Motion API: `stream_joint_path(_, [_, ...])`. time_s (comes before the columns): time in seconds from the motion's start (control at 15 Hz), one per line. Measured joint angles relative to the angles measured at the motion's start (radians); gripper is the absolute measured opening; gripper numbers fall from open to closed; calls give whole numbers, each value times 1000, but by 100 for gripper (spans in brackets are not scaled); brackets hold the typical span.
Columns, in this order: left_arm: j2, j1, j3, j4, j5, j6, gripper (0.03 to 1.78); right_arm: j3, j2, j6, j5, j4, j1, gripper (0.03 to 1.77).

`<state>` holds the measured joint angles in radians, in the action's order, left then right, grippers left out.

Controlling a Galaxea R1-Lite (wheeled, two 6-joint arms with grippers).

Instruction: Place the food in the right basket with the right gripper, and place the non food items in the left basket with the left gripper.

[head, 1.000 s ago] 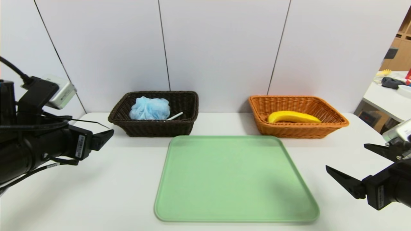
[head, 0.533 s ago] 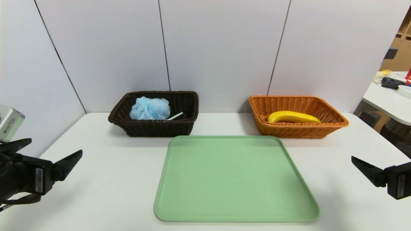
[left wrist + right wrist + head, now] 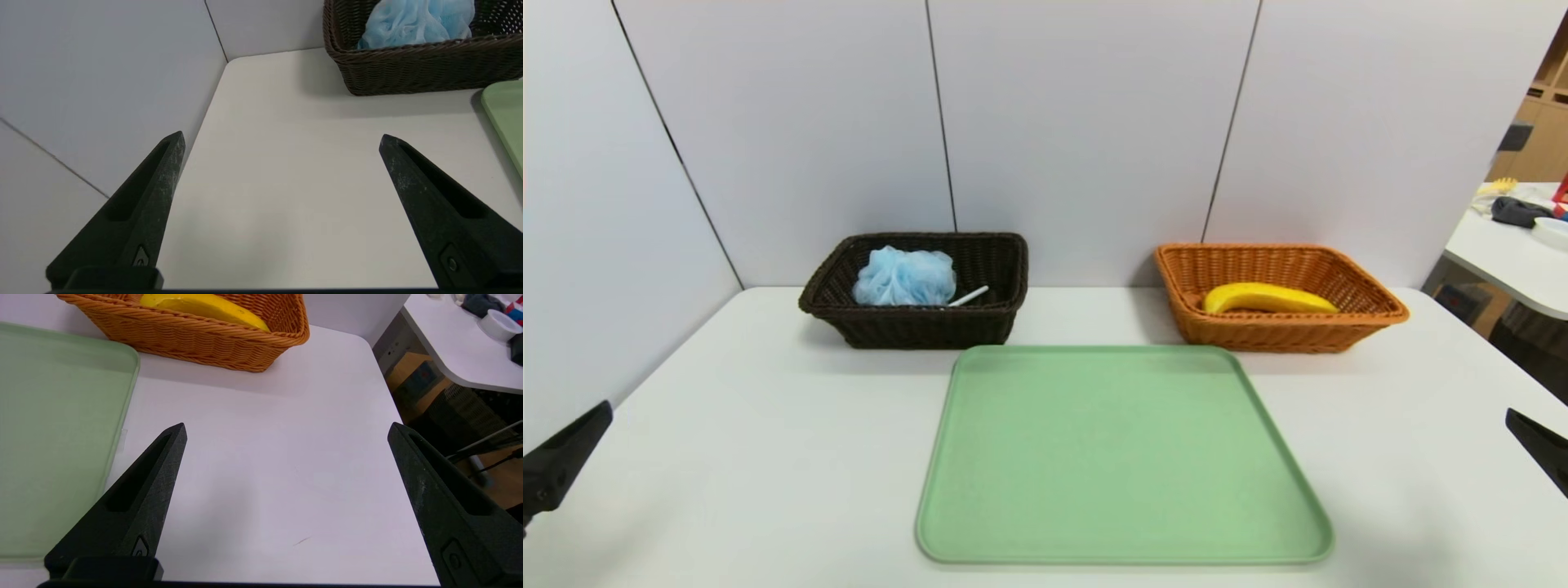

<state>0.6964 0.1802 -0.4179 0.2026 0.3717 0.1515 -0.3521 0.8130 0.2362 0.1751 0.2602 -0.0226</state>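
left gripper (image 3: pixel 280 139) fingers spread wide, holding nothing, high over the white table (image 3: pixel 768 425) near its left edge. right gripper (image 3: pixel 286 430) also spread wide and holding nothing, over the table's right side beside the green tray (image 3: pixel 1123 457). dark brown basket (image 3: pixel 915 322) at back left holds the blue bath pouf (image 3: pixel 904 277) and the white pen (image 3: pixel 968 296), pen leaning against the pouf's right side. orange basket (image 3: pixel 1278 327) at back right holds the banana (image 3: pixel 1270 298), lying lengthwise. head view catches only one finger tip of each gripper at the frame edges. pen's lower end is hidden behind the basket wall.
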Motion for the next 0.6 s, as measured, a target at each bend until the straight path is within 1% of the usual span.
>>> stream_joint_path(0.2, [-83,-27,35,0,-7,13,169,16,-98,0,-2,-44,1,170])
stream_joint_path(0.4, [-172,-33,70,-26,-36,34,169,57,-186,1,-5,-51,1,170])
stream_joint_path(0.6, [-245,-63,107,-36,-47,40,169,91,-261,5,-6,-52,2,170])
